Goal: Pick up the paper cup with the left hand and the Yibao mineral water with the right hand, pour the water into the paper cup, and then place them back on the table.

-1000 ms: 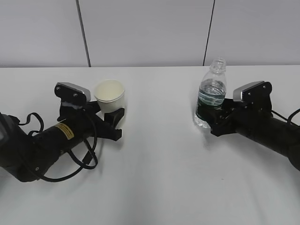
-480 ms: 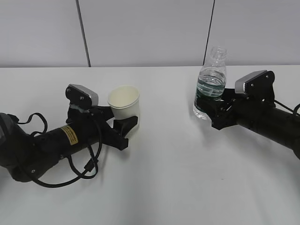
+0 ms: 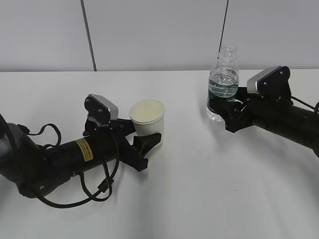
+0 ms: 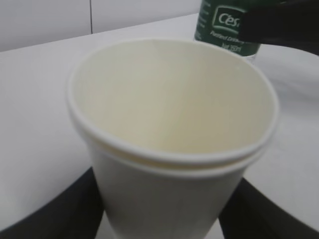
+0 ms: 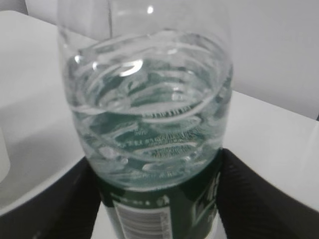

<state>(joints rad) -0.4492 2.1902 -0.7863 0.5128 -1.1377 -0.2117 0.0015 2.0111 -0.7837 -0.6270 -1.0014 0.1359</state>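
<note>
Bottle (image 4: 227, 25) label, green: "Cés", "Purified Drinking", "350ml".

The bottle (image 4: 227, 27) has a dark green label. In the left wrist view the label shows big white letters in a white frame that start "Cés", and the rest is hidden by a black gripper part. Under them are small white lines, too blurry to read. In the right wrist view the bottle's label (image 5: 164, 209) shows a white patch with a barcode, and its numbers are too small to read. The left arm has a yellow sticker (image 3: 84, 148) with black print on it, too tiny to read.
</note>
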